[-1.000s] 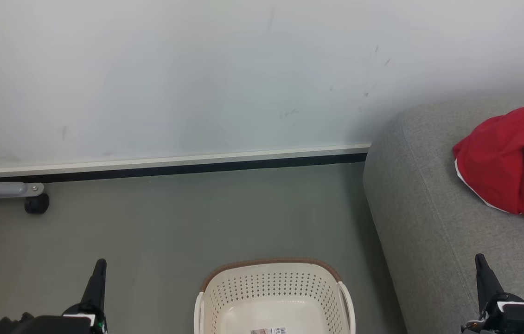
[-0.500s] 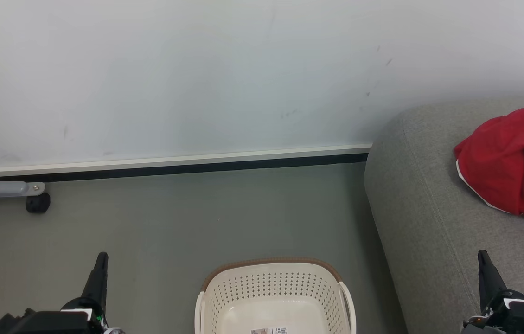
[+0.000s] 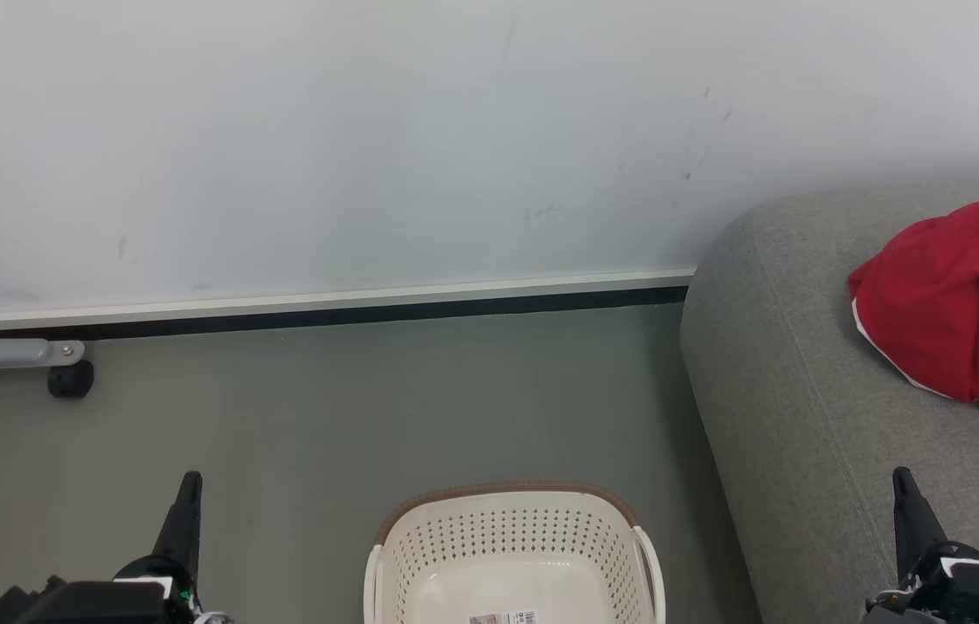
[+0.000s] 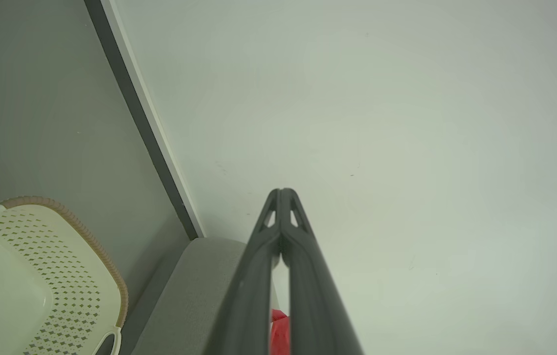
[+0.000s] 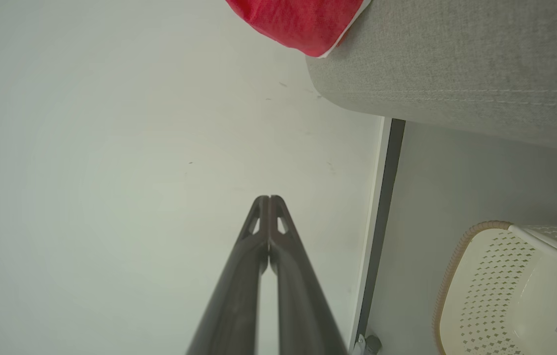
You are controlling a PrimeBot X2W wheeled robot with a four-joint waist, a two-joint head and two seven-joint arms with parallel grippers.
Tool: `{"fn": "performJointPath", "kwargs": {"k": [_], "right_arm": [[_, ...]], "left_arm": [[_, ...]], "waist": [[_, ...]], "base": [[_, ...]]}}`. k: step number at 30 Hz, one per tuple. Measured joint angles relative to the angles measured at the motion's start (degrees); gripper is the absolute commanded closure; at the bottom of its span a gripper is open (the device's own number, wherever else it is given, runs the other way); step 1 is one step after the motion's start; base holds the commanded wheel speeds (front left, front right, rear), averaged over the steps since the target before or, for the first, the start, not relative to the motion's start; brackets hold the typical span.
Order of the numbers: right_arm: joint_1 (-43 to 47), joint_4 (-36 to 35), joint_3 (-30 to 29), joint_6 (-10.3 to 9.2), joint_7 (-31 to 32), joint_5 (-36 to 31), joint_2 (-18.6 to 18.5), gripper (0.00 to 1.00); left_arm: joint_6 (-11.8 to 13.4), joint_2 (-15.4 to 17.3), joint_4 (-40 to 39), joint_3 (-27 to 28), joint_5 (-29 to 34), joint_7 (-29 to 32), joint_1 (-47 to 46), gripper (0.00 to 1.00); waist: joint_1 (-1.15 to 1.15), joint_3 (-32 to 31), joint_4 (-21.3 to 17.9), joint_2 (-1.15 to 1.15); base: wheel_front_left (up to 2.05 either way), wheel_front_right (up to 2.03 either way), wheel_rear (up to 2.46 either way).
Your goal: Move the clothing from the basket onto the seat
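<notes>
Pale wall (image 3: 368, 130) and grey floor (image 3: 325, 407) make up the room. Red clothing (image 3: 957, 303) lies bunched on the grey seat (image 3: 801, 416), ahead of the right tool (image 3: 902, 477) and a little to its right, well apart from it. The basket (image 3: 502, 488) stands on the floor between my two tools. What I can see of its bottom is bare but for a label, so I judge the move done. The right tool and the left tool (image 3: 189, 478) are both fully closed, fingers pressed together, holding nothing. I read them as parked either side of the basket, clear of the load. Against a second ago the whole head view has nudged slightly, a camera shift, and both tool tips sit a touch higher. Over the last half second nothing has changed.
</notes>
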Motion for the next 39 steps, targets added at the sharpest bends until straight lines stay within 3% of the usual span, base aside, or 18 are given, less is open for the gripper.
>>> {"fn": "performJointPath", "kwargs": {"k": [39], "right_arm": [[0.0,0.0,0.0,0.00,0.0,0.0,0.0,1.00]], "left_arm": [[0.0,0.0,0.1,0.0,0.0,0.0,0.0,1.00]], "waist": [[0.00,0.0,0.0,0.00]], "base": [[0.00,0.00,0.00]]}}
